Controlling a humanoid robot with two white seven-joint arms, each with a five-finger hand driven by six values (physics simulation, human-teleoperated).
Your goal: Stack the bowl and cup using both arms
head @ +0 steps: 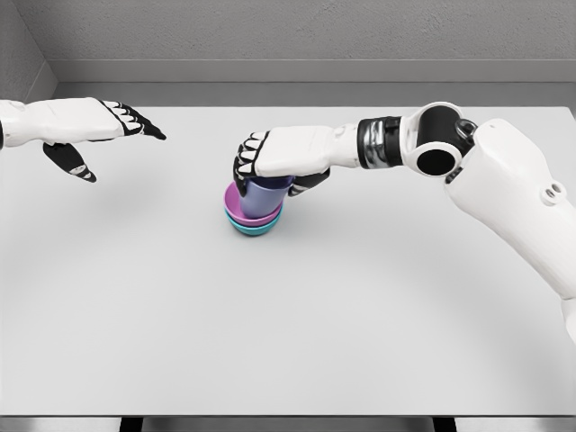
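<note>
right hand (270, 155) grips cup (263, 196) in bowls (252, 219).

White, smooth-shelled arms throughout. Right arm (522, 193): bulky white forearm casing with small round recesses, black circular joint cap at the elbow, dark banded metallic wrist ring. Right hand (283, 153) and left hand (85, 126): white backs, white finger segments over black joints, black fingertips and thumbs.
</note>
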